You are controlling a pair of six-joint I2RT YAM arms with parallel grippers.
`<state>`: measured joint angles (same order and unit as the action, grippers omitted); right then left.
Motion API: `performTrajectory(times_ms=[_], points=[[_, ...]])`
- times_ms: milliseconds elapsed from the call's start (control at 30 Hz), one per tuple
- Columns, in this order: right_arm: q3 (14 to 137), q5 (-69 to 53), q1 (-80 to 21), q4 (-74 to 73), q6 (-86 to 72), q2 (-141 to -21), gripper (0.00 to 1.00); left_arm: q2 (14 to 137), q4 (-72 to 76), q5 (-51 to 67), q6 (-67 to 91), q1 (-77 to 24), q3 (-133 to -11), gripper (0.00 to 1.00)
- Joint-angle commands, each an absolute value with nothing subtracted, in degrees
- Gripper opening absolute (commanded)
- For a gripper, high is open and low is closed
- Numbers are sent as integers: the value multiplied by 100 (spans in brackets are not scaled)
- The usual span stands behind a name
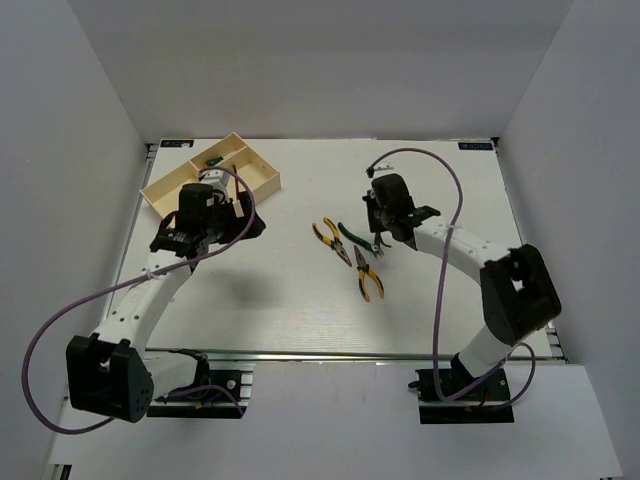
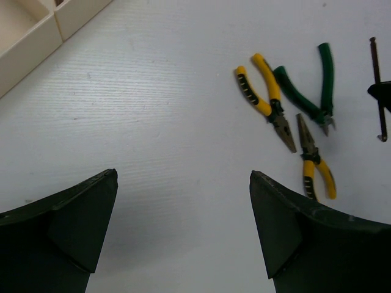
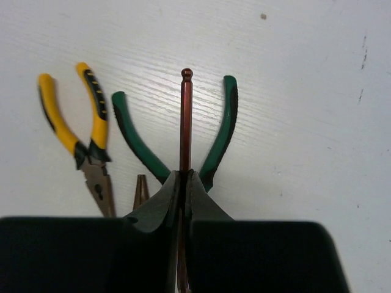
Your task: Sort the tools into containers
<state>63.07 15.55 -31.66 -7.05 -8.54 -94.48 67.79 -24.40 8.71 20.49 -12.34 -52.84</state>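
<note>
Where the right gripper (image 3: 185, 183) meets the work, its black fingers are closed flat on a thin reddish-brown rod (image 3: 186, 122), a straight metal shaft with a small ball tip pointing away from the wrist. Whether the rod is clear of the table (image 1: 280, 310) cannot be told.

Obstructions: the green pliers (image 3: 223, 128) lie directly beyond the fingers, their rubber-sleeved handles spread either side of the rod as the right wrist camera sees it. Just to one side lies one pair of yellow pliers (image 3: 91, 122), with black ribbed inserts on the handles and bare steel jaws. A second pair of yellow pliers (image 1: 368, 278) lies nearer the arm bases, its nose close to the other two tools. All three rest on the table near its middle, outside the tray (image 1: 255, 185).

The tray stands at the far left corner, cream, low-walled and rectangular, split by thin partitions. A small green piece (image 1: 212, 160) lies inside it toward the far side; the left arm hides part of the near section.

The left gripper (image 2: 183, 177) hovers beside the tray with its wedge-shaped black fingers spread wide, holding nothing, bare table beneath.

Surface: white, matt, finely ribbed, with a few small dark specks. Plain white walls (image 1: 330, 70) enclose the table on three sides. A purple cable (image 1: 440, 270) loops from each arm.
</note>
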Motion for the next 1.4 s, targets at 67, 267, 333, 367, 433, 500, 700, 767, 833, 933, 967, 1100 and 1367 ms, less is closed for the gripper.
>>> performTrajectory(times_ms=[67,267,333,367,433,500,700,767,833,933,967,1100,1367], points=[[5793,898,-3252,-440,-958,-8431,0,6162,-1978,1476,2522,-1248,-5142,98],[5379,343,-3401,-255,-1081,-7709,0,6152,-1557,2222,2953,-1301,-4992,97],[5353,255,-3480,-238,-1125,-7542,0,6231,-1468,2460,3111,-1353,-4992,94],[5300,185,-3533,-194,-1169,-7489,0,6301,-1337,2522,3172,-1354,-4966,94],[5221,97,-3656,-71,-1204,-7375,0,6398,-1187,2619,3322,-1493,-4940,91],[5194,61,-3709,-70,-1239,-7356,0,6512,-1099,2628,3462,-1599,-4957,90],[5107,62,-4017,307,-1370,-7357,0,6775,-818,2312,3753,-2100,-5124,89],[5098,62,-4104,439,-1397,-7356,0,6899,-712,2224,3823,-2241,-5185,88],[5141,62,-4166,466,-1371,-7409,0,7074,-546,2154,3937,-2443,-5203,87],[5185,61,-4192,474,-1389,-7497,0,7224,-265,2083,4130,-2698,-5212,83],[5168,62,-4245,492,-1406,-7497,0,7268,-203,2013,4235,-2768,-5195,83],[5080,62,-4298,659,-1450,-7506,0,7418,-44,1706,4412,-2988,-5177,81],[5036,62,-4377,694,-1441,-7480,0,7839,518,1266,4824,-3401,-5264,77]])
